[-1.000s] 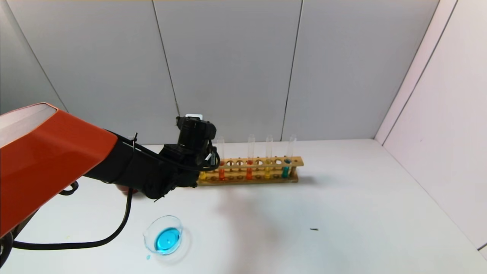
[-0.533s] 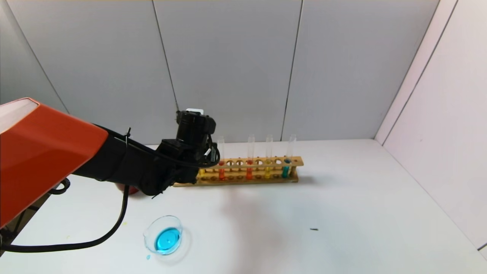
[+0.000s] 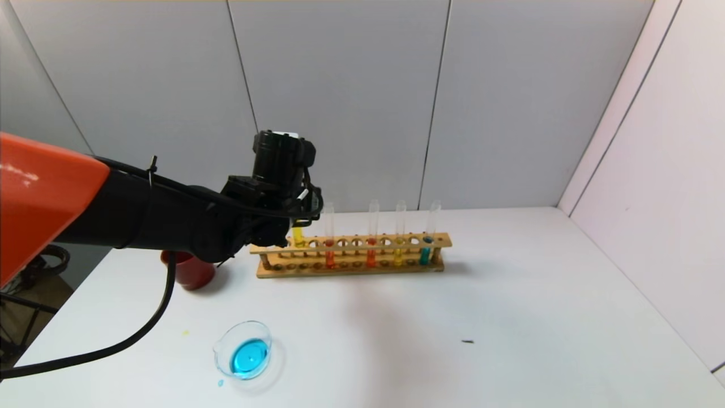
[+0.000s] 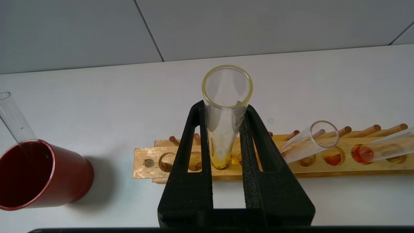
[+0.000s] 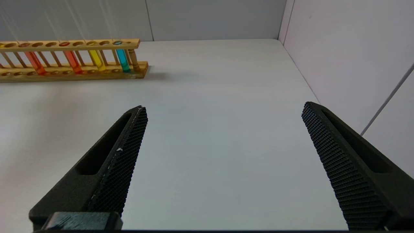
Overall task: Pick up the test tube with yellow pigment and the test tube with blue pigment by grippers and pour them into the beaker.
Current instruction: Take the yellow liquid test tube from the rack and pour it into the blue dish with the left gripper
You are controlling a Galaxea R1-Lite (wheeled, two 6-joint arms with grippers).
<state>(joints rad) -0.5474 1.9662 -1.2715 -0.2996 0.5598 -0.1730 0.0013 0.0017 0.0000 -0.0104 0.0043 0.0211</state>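
Observation:
My left gripper (image 3: pixel 297 220) is shut on a test tube with yellow pigment (image 3: pixel 298 237) and holds it upright over the left end of the wooden rack (image 3: pixel 351 265), its bottom about level with the top rail. In the left wrist view the black fingers (image 4: pixel 194 136) clamp the tube (image 4: pixel 223 129) just under its rim. A second yellow tube (image 3: pixel 398 253) and a test tube with blue pigment (image 3: pixel 425 253) stand in the rack. The beaker (image 3: pixel 244 354), holding blue liquid, sits at the front left. My right gripper (image 5: pixel 223 110) is open and empty above the bare table.
A dark red cup (image 3: pixel 190 271) stands left of the rack, with an empty tube (image 4: pixel 13 119) leaning in it. Two tubes with orange-red liquid (image 3: pixel 330 258) stand in the rack. A small dark speck (image 3: pixel 467 341) lies at the front right. Walls close the back and right.
My left arm has risen, lifting the yellow tube up out of the rack's left end. The red cup has come into view.

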